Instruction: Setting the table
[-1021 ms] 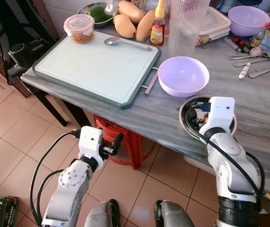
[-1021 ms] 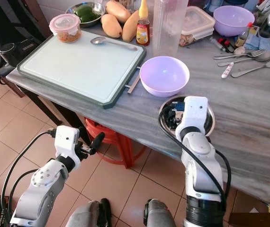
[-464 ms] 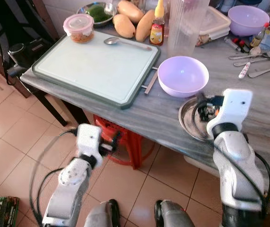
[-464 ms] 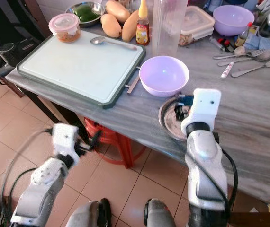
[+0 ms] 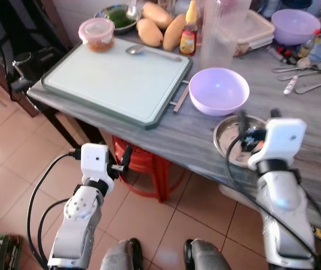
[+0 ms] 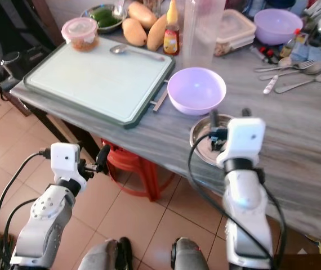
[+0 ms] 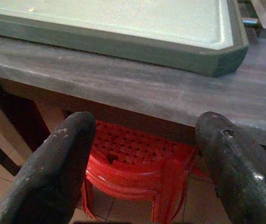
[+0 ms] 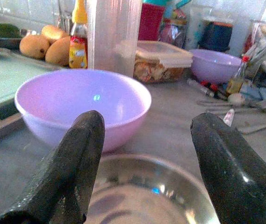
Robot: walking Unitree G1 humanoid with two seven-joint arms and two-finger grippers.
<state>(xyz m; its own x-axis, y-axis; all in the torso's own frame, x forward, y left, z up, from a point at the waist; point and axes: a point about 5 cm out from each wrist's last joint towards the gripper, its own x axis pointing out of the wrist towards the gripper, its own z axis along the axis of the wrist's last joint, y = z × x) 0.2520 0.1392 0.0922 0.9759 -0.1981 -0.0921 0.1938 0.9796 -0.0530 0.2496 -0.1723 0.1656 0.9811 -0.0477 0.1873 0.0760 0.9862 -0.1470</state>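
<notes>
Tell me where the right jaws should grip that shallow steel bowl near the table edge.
Grip the shallow round steel bowl by its thin rim on the table-edge side, one finger inside and one outside, coming from above. The lilac plastic bowl crowds its far side, and the open right gripper already hovers over it.

Even, soft daylight fills both head views; shadows under the table (image 5: 149, 140) are faint. The near purple bowl (image 5: 218, 90) carries a small white glare spot at its centre, and the steel dish (image 8: 147, 196) shows a bluish glint toward 12 o'clock. The head views are slightly soft, perhaps from camera motion. In the wrist views the black fingers (image 8: 63, 177) are fairly sharp, and the clutter behind the bowl toward 1 o'clock is hazy and washed out.
</notes>
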